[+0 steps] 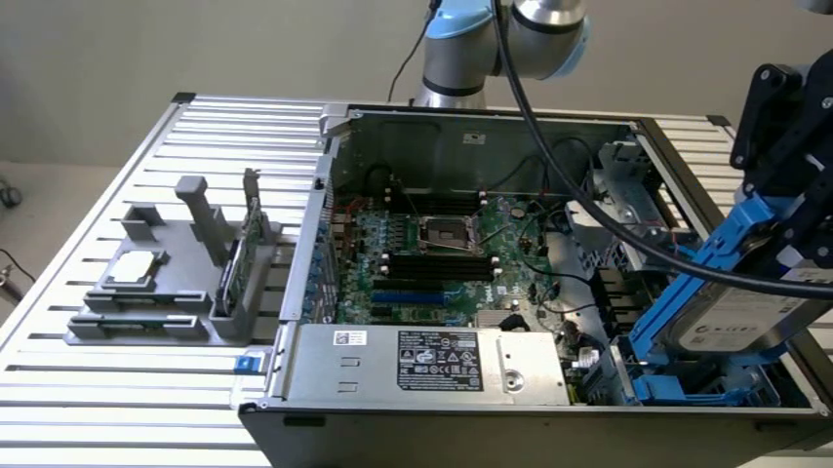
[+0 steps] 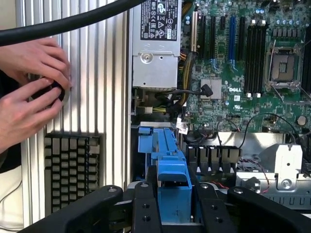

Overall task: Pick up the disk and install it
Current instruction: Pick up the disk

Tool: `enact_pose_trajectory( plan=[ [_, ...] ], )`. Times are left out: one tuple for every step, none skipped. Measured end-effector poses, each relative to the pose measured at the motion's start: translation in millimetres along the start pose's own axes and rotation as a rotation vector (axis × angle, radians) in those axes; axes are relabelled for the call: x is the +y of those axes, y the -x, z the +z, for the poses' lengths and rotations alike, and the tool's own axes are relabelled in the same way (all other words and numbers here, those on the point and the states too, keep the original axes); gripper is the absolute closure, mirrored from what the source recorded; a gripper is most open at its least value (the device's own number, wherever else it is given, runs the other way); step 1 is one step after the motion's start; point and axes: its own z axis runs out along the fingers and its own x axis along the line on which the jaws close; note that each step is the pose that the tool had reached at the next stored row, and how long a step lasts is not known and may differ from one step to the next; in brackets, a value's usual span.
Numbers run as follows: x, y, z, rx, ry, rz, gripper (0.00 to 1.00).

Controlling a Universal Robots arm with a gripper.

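**Disk held tilted over the corner bay of the open case**

We see the gripper (image 1: pixel 789 222) with its fingers partly closed, clamped on the blue carrier edge of the disk (image 1: pixel 732 314). In the wrist view the two black fingers (image 2: pixel 146 206) press on either side of the blue frame, and the disk (image 2: pixel 167 155) runs away from them towards the case floor.

In the exterior view the disk hangs tilted, label face towards us. Its lower end sits inside the case (image 1: pixel 521 434), in the corner at the exterior view's right. Below it lie blue bay rails (image 1: pixel 677 392), close to its lower edge; we cannot tell whether they touch. The case's side wall runs just beside the disk's outer edge, so there is little room on that side. On the other side, a gap crossed by wires separates the disk from the power supply (image 1: pixel 430 359). A thick black cable (image 1: pixel 573 185) runs from the arm across the motherboard (image 1: pixel 430 253) to the gripper, passing in front of the carrier's middle and the disk's face.

The slatted table (image 1: pixel 78 400) stretches to the exterior view's left of the case, with a grey fixture (image 1: pixel 137 292) well apart from the disk. In the wrist view a person's hands (image 2: pixel 34 92) are over the slats beside the case, above a keyboard (image 2: pixel 73 170)
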Motion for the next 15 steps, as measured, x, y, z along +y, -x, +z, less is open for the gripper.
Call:
enact_pose_trajectory(
  plan=[
    [0.0,0.1,0.4,0.0002,-0.0008,0.000,0.67],
    [0.0,0.3,0.8,0.0001,-0.0015,0.000,0.67],
    [0.0,0.3,1.3,0.0001,-0.0020,0.000,0.67],
    [0.0,0.4,1.7,0.0002,-0.0026,0.000,0.67],
    [0.0,0.6,2.3,0.0003,-0.0034,0.000,0.67],
    [0.0,0.8,3.0,0.0003,-0.0041,0.000,0.67],
    [0.0,1.0,3.7,0.0003,-0.0049,0.000,0.67],
    [-0.1,1.1,4.4,0.0003,-0.0054,0.000,0.67],
    [-0.1,1.2,4.9,0.0004,-0.0059,0.000,0.67],
    [-0.1,1.2,5.5,0.0005,-0.0062,0.000,0.67],
    [-0.1,1.2,6.0,0.0007,-0.0064,0.000,0.67],
    [-0.1,1.3,6.5,0.0009,-0.0065,0.000,0.67],
    [-0.1,1.3,7.0,0.0010,-0.0066,0.000,0.67],
    [-0.1,1.4,7.7,0.0009,-0.0068,0.000,0.67],
    [-0.1,1.4,8.3,0.0011,-0.0069,0.000,0.67]
  ],
)
